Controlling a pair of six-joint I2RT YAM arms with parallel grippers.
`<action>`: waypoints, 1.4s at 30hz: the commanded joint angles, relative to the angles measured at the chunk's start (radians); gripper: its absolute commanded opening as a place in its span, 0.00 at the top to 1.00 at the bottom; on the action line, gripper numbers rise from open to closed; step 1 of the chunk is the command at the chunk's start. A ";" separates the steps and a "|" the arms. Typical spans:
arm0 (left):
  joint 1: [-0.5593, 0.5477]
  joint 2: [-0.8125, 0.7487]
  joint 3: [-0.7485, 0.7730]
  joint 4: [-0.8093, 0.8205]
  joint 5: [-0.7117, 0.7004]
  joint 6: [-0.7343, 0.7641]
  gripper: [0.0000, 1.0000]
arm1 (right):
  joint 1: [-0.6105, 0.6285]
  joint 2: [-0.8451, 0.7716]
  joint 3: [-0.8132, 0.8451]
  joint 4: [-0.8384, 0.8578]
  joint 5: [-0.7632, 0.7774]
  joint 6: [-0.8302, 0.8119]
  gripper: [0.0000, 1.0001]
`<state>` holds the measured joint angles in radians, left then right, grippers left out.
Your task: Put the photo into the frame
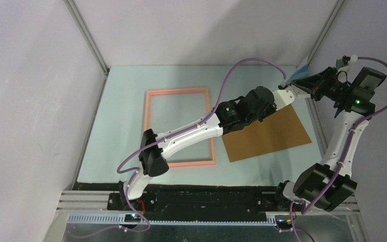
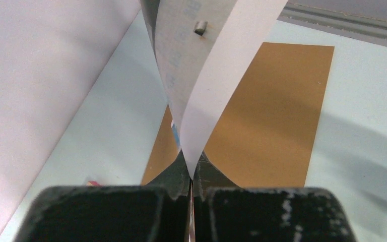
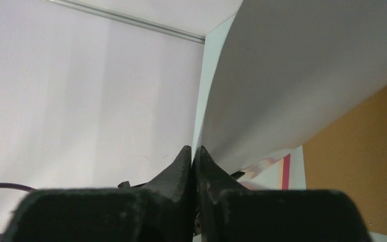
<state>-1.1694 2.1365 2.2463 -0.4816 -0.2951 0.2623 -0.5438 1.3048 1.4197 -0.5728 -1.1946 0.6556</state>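
Two end effectors hold the photo in the air over the far right of the counter, above the brown backing board. The left end effector is clamped on its lower edge, and the sheet bows upward from the tips, white back showing. The right end effector pinches another edge. The frame lies flat, well apart to the left.

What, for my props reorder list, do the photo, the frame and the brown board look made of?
The photo: thin paper, matte white back with faint markings; it curves without creasing.
The frame: rigid-looking salmon-pink border, perhaps painted wood or plastic; cannot tell which.
The brown board: flat, matte, even tan, likely cardboard or fibreboard.
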 commanded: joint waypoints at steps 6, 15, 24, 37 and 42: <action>0.021 -0.122 0.027 0.007 0.070 -0.093 1.00 | -0.041 -0.064 0.030 0.028 -0.051 0.008 0.29; 0.106 -0.285 -0.020 -0.079 0.213 -0.268 1.00 | -0.146 -0.109 0.063 0.114 -0.110 0.083 0.01; 0.271 -0.443 -0.161 -0.097 0.431 -0.473 1.00 | -0.229 -0.161 0.033 0.187 -0.164 0.130 0.01; 0.638 -0.750 -0.661 -0.055 0.747 -0.682 1.00 | -0.237 -0.115 -0.002 0.101 -0.092 0.008 0.01; 0.843 -0.760 -0.838 -0.056 0.872 -0.693 1.00 | -0.189 -0.098 -0.005 0.032 -0.044 -0.064 0.01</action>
<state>-0.4427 1.3891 1.5017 -0.5522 0.4435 -0.3935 -0.7650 1.2015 1.4136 -0.4835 -1.2804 0.6693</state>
